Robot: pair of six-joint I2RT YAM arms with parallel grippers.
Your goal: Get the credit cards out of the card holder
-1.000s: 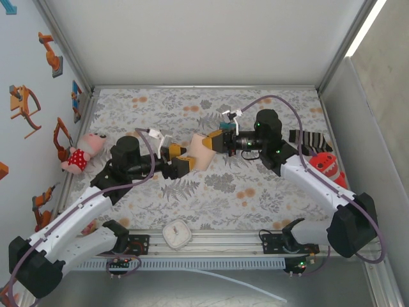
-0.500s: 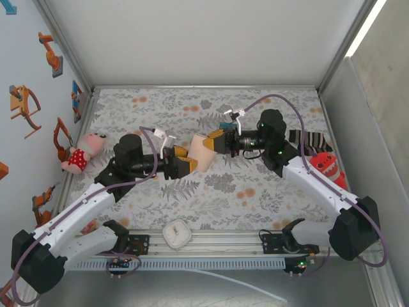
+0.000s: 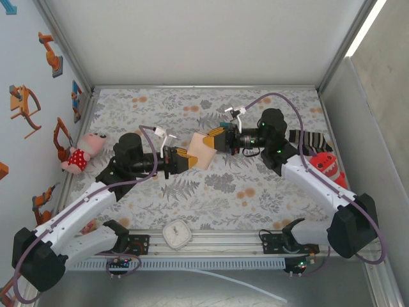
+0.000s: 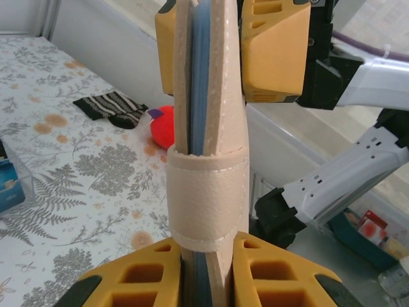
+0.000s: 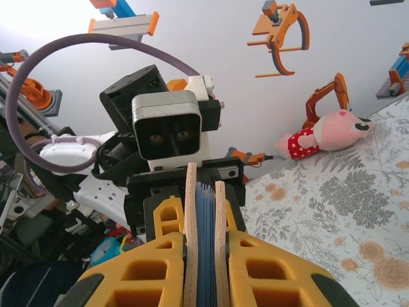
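The tan card holder [image 3: 202, 151] hangs in the air over the middle of the table, held from both ends. My left gripper [image 3: 181, 159] is shut on its near-left end and my right gripper [image 3: 216, 141] is shut on its far-right end. Seen from the left wrist, the card holder [image 4: 208, 192] is edge-on with a tan strap around it; my left gripper [image 4: 208, 284] has its yellow fingers [image 4: 144, 281] pressed on both covers. Seen from the right wrist, the card holder [image 5: 190, 211] shows thin blue leaves between its covers inside my right gripper [image 5: 206, 272]. The credit cards are hidden inside.
A pink doll [image 3: 83, 151] lies by the left wall. A striped sock [image 3: 311, 139] and a red plush toy [image 3: 327, 167] lie at the right. A small white object [image 3: 176, 233] sits on the front rail. A clear box [image 4: 9, 182] stands on the floral cloth.
My left gripper moved right to the card holder and closed from wide open onto its near end. The right gripper kept its grip and shifted only slightly.
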